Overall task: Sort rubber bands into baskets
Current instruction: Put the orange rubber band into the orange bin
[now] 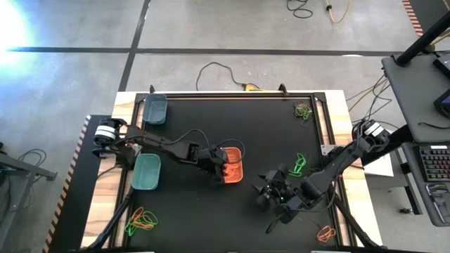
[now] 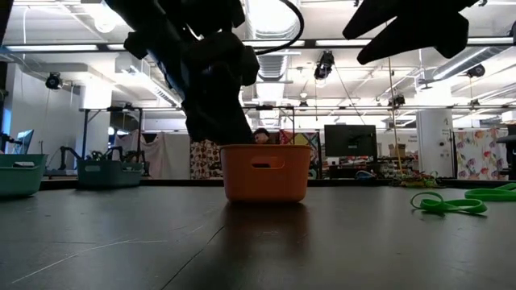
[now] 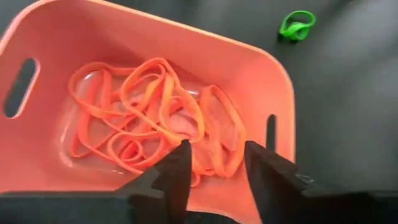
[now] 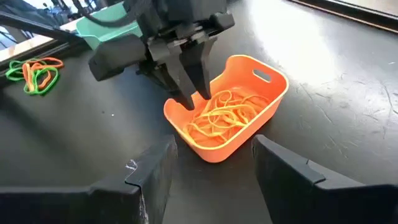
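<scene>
The orange basket [image 1: 235, 163] [image 2: 266, 171] stands mid-table with several orange rubber bands [image 3: 149, 118] [image 4: 221, 118] lying in it. My left gripper [image 3: 214, 163] [image 4: 193, 93] is open, its fingertips dipped inside the basket's near-left end, just over the bands. My right gripper [image 1: 271, 188] [image 4: 214, 171] hovers open to the basket's right, nothing between its fingers. The light teal basket [image 1: 146, 171] and the dark grey-teal basket [image 1: 155, 109] stand at the left. Green rubber bands [image 1: 300, 165] [image 2: 447, 204] lie right of the orange basket. My left gripper's fingers [image 3: 179, 167] point slanting down into the orange basket from the table's left. The bands [image 3: 214, 140] show in the gap behind them; whether the fingertips touch them, I cannot tell.
Loose bands lie in a green-and-orange heap [image 1: 140, 219] at the near left, a dark-and-green heap [image 1: 304, 110] at the far right, and an orange one [image 1: 325, 233] at the near right. Cables run along the table's far edge.
</scene>
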Tool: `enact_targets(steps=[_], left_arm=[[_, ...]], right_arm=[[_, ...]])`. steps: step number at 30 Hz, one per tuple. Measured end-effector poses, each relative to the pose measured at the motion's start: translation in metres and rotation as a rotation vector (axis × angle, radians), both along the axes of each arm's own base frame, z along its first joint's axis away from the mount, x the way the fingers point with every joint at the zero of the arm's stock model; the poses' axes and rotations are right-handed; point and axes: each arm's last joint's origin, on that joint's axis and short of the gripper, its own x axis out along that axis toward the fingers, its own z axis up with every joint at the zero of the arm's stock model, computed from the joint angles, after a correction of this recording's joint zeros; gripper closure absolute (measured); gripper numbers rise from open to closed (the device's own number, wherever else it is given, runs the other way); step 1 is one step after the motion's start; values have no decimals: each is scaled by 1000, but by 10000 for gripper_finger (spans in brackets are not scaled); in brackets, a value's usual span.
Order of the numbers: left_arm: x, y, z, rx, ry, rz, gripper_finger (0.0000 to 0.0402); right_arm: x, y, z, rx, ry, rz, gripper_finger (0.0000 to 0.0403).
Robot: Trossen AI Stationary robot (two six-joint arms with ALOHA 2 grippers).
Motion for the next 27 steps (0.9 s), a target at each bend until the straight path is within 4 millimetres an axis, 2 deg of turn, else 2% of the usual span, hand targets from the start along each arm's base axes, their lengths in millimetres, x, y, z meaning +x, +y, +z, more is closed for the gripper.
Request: enact_targets(steps=[3,5,8,12,15,19,24,27], left_arm=[[-5,-2,10,-40,-5,-20,237],[-11,-5,25,-62,-26,-15,229],[-27,-13,52,-71,-68,-31,227],[-56,-29,95,-63,-181,-56,235],[-79,-41,121,-79,-276,-92,240],[-103,-52,143,-100,-360,-117,243],[-122,-56,156,-81,-420,-136,245],[-130,-52,156,-42,-431,-193,246]], right_arm=[[0,0,0,7,4,4,200],[0,0,-1,17,8,4,200],[-1,0,-2,54,15,-8,200],[-6,-18,4,195,-22,-186,200],[-7,-44,13,232,45,-280,200],[3,-83,24,249,198,-285,200],[17,-142,38,245,316,-325,199],[15,-186,45,272,337,-436,199]])
